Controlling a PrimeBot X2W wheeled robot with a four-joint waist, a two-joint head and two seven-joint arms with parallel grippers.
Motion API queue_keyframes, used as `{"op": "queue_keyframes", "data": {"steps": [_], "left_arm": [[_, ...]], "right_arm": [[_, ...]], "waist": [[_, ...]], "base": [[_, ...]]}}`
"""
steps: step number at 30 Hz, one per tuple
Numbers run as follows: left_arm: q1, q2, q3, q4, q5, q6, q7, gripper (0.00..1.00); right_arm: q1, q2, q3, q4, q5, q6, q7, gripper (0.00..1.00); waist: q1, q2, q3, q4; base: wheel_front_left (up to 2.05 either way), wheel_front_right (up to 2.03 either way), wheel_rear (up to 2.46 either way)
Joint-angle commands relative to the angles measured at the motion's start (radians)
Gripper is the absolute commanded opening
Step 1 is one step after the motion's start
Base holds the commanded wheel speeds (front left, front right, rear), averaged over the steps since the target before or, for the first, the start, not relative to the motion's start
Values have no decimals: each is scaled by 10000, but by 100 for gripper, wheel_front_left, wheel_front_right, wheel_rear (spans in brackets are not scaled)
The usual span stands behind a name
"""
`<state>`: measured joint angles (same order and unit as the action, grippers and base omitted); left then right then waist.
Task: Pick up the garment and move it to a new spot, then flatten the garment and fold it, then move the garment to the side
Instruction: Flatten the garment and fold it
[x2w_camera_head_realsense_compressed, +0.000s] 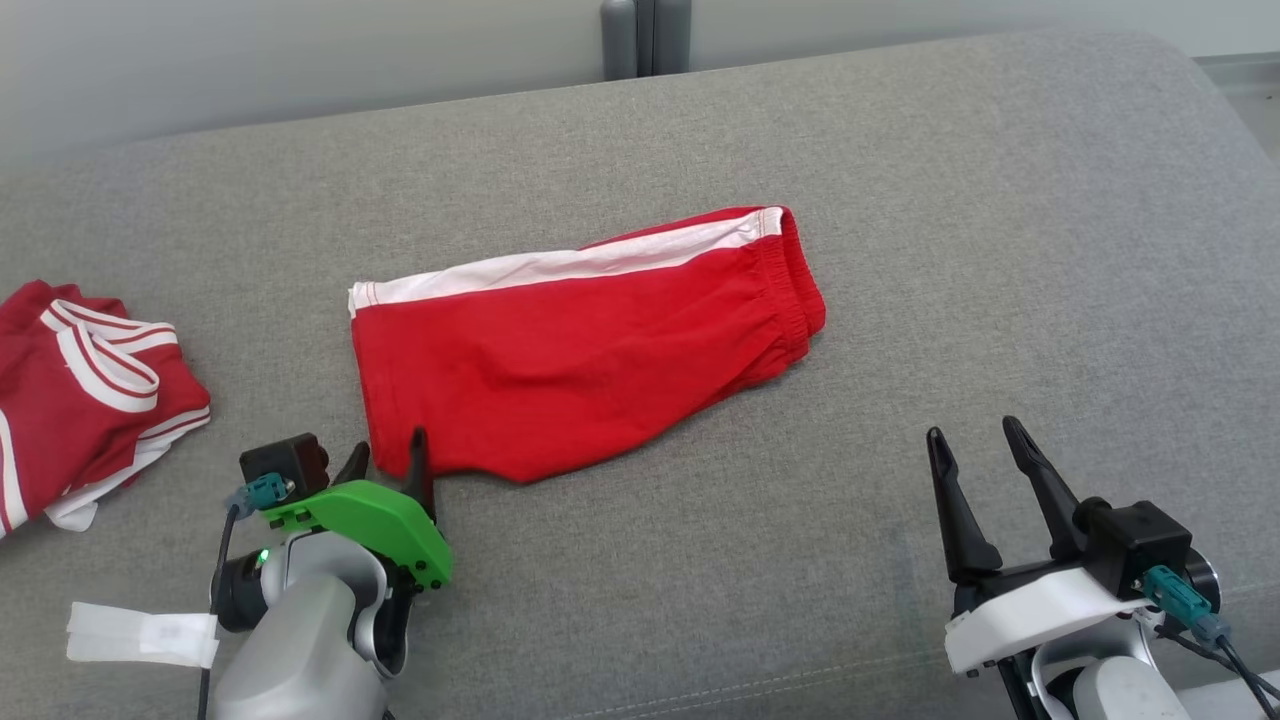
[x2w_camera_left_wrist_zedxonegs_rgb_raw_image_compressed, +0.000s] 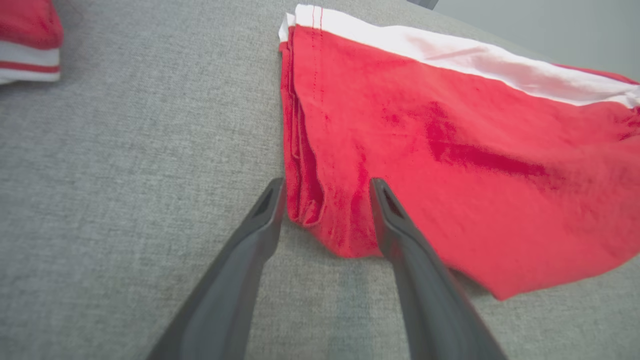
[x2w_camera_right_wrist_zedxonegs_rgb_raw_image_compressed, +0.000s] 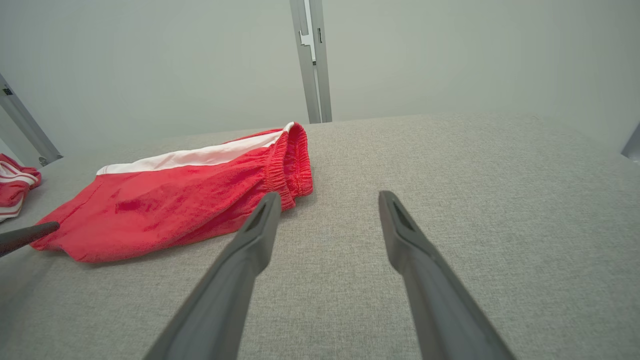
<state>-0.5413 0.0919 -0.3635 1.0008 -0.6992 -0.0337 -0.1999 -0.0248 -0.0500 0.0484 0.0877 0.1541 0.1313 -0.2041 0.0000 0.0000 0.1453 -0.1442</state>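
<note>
Left gripper (x2w_camera_head_realsense_compressed: 388, 468), near left: jaws apart, straddling the near-left hem corner of the red shorts (x2w_camera_head_realsense_compressed: 570, 350). In the left wrist view the cloth lies loose between the fingers (x2w_camera_left_wrist_zedxonegs_rgb_raw_image_compressed: 395, 235), not pinched.

Right gripper (x2w_camera_head_realsense_compressed: 975, 437), near right: jaws wide, nothing held, standing over bare grey cushion (x2w_camera_head_realsense_compressed: 700, 560) and well apart from the garment.

The shorts lie mid-cushion, doubled lengthwise and fairly flat, white stripe along the far edge, waistband (x2w_camera_head_realsense_compressed: 792, 285) to the right.

A second red garment (x2w_camera_head_realsense_compressed: 85, 400) lies at the far left.

Assessment: a further fold or the move aside remains. Recommendation: close the left jaws over every layer at the hem corner, bring the right gripper to the waistband's near corner, then lift both ends together so the fold does not open.
</note>
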Motion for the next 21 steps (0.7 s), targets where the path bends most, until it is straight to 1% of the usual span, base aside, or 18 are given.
{"op": "queue_keyframes", "data": {"steps": [1,4,6,7,9,10,13,16,21], "left_arm": [[155,154,-18,-219,121,62,-253,100],[344,285,-34,-717,438,162,-554,100],[552,402,82,-1337,689,264,-656,100],[552,402,82,-1337,689,264,-656,100],[926,520,492,-2568,1085,456,-659,100],[1304,485,688,-3174,1294,514,-657,100],[2313,367,1354,-4939,1847,513,-644,100],[3374,108,2021,-6466,2297,458,-648,100],[4795,-132,2522,-7963,3055,156,-648,100]], "right_arm": [[103,-11,28,-13,-3,-11,2,100],[123,-11,74,102,28,-11,97,100],[121,-14,42,181,81,-11,147,100],[121,-14,42,181,81,-11,147,100],[90,-11,12,300,133,-11,230,100],[69,-9,5,359,176,-11,283,100],[37,-14,-40,580,207,-11,502,100],[26,-10,-85,770,148,-11,649,100],[44,-10,-200,931,57,-11,731,100]], "waist": [[0,0,-125,102],[0,0,-289,217],[0,0,-432,319],[0,0,-432,319],[0,0,-566,457],[0,0,-648,537],[0,0,-912,783],[0,0,-1217,1065],[0,0,-1589,1537]], "base": [[0,0,0],[0,0,0],[0,0,0],[0,0,0],[0,0,0],[0,0,0],[0,0,0],[0,0,0],[0,0,0]]}}
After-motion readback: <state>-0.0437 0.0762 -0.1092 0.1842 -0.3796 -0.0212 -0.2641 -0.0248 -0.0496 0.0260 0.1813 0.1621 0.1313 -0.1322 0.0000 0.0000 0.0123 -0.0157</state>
